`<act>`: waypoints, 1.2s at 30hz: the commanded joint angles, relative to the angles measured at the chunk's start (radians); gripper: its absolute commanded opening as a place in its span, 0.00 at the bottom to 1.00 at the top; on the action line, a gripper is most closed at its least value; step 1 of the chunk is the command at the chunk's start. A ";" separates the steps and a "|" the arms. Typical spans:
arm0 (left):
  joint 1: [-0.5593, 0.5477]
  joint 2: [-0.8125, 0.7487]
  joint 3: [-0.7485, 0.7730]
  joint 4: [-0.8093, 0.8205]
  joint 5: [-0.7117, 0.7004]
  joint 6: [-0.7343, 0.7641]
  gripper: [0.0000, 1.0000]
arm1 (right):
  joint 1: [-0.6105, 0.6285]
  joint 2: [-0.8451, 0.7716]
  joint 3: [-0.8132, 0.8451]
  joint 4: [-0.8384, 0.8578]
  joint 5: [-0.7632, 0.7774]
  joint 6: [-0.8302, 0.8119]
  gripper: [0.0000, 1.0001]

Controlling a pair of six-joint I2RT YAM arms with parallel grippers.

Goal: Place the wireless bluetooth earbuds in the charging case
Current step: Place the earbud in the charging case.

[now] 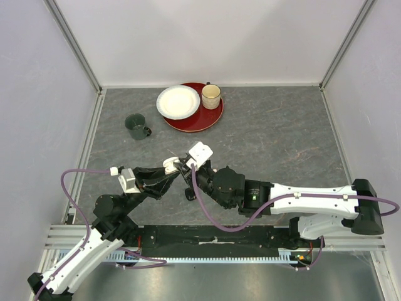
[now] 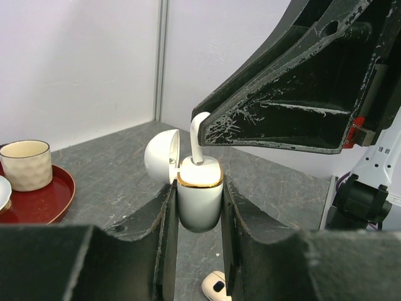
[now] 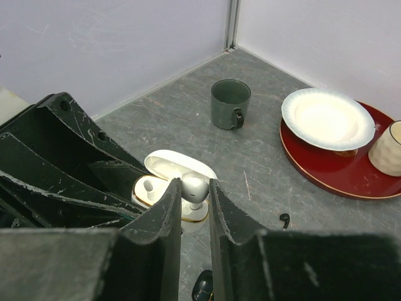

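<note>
The left jaws, nearest the lens in the left wrist view, are closed on the sides of the white case and hold it upright above the bench. Its lid hangs open to the left. A white bud stands stem-down at the case mouth, its top hidden behind the right jaws, which reach in from the upper right. A beige piece lies on the bench below, too cropped to name. A cup sits on a red tray at the left edge.

The right wrist view shows the grip that view hides. The right jaws are pinched shut on the white bud, right over the near rim of the open case. Only here does a black bud show, alone on the bench to the right of the jaws. Farther off are a mug and a plate on the tray.

From above, the left arm and right arm meet at mid-bench over the case. The white bud is too small to pick out. The mug is far left, and the tray with plate and cup is far centre.
</note>
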 commanded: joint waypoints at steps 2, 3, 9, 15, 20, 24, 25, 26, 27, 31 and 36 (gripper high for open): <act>0.003 -0.011 0.005 0.076 -0.061 0.042 0.02 | 0.031 0.020 0.039 -0.012 0.041 -0.030 0.00; 0.003 -0.013 0.005 0.076 -0.063 0.040 0.02 | 0.031 0.020 0.038 -0.009 0.045 -0.033 0.00; 0.003 -0.011 0.007 0.076 -0.064 0.037 0.02 | 0.038 0.025 0.045 -0.003 0.055 -0.055 0.00; 0.003 -0.007 0.010 0.076 -0.066 0.037 0.02 | 0.041 0.030 0.058 -0.037 -0.008 -0.059 0.00; 0.003 -0.005 0.011 0.076 -0.063 0.036 0.02 | 0.042 0.043 0.074 -0.065 -0.030 -0.052 0.00; 0.003 -0.008 0.011 0.074 -0.066 0.034 0.02 | 0.041 0.054 0.088 -0.088 -0.016 -0.048 0.00; 0.003 -0.010 0.011 0.074 -0.067 0.034 0.02 | 0.041 0.053 0.087 -0.088 -0.007 -0.048 0.00; 0.003 -0.011 0.013 0.073 -0.066 0.036 0.02 | 0.042 0.053 0.087 -0.082 0.021 -0.053 0.00; 0.003 -0.011 0.014 0.071 -0.066 0.036 0.02 | 0.042 0.051 0.088 -0.082 0.041 -0.055 0.00; 0.003 -0.013 0.014 0.067 -0.060 0.037 0.02 | 0.041 0.045 0.091 -0.062 0.094 -0.073 0.00; 0.003 -0.010 0.016 0.060 -0.052 0.039 0.02 | 0.039 0.043 0.102 -0.048 0.108 -0.085 0.00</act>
